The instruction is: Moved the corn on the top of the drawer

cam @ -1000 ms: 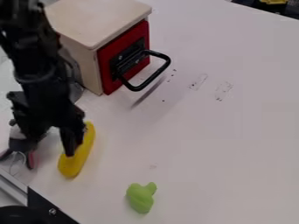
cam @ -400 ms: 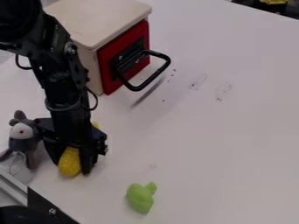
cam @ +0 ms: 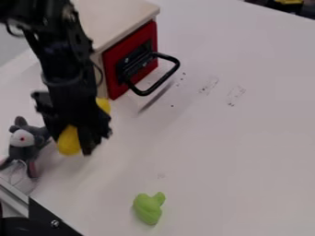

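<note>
Toward nine o'clock on the pale work surface (cam: 209,147), the yellow corn (cam: 69,141) sits clamped in my black gripper (cam: 73,142), whose fingers close on it from either side. The corn lies aslant in my hold, its lower end pointing toward seven o'clock and its upper end emerging from behind my gripper toward one, near the lower corner of the drawer unit (cam: 132,55). How high I have it above the table, I cannot tell. My dark arm (cam: 61,60) slants down to the corn from between ten and eleven o'clock, overlapping part of the unit.

Just beside my grip, on its eight-to-nine o'clock side, a gray toy mouse (cam: 23,139) with a white face slumps on the surface. Toward twelve o'clock from the corn stands the drawer unit, its light flat top (cam: 117,20) above a red front. From that front a black looped handle (cam: 175,70) juts toward four o'clock, well apart from my fingers.

Farther out, a small lime-green toy (cam: 148,208) lies near six o'clock. Dark smudges (cam: 236,94) mark the surface toward two. A metal rail (cam: 14,197) runs along the edge at eight, meeting a black corner piece (cam: 46,220) near seven. Something yellow (cam: 289,2) peeks in at the top edge, toward one.
</note>
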Controlling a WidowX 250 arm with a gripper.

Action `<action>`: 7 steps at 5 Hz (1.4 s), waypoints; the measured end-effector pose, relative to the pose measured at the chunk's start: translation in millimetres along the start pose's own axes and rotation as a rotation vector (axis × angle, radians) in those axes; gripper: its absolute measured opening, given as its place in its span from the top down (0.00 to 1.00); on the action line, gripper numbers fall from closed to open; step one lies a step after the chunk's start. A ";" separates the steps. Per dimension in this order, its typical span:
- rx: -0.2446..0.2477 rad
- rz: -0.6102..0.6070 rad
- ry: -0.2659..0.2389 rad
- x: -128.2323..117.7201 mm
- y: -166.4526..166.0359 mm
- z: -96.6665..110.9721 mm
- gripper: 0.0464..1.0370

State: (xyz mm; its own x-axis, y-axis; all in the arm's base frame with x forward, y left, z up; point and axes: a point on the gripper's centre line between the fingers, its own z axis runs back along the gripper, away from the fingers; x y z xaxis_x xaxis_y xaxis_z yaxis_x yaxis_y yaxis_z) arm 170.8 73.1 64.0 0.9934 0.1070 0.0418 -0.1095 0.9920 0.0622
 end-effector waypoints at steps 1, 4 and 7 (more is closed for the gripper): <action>-0.020 -0.076 -0.067 18.3 17.2 47.5 0.41; -0.075 -0.092 -0.106 134.0 92.8 57.9 0.41; -0.057 -0.123 -0.020 136.3 102.7 32.5 0.08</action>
State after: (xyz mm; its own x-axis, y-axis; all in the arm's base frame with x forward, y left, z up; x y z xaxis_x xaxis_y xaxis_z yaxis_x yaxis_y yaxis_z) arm 293.8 187.5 108.5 0.9982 -0.0166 0.0574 0.0160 0.9998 0.0111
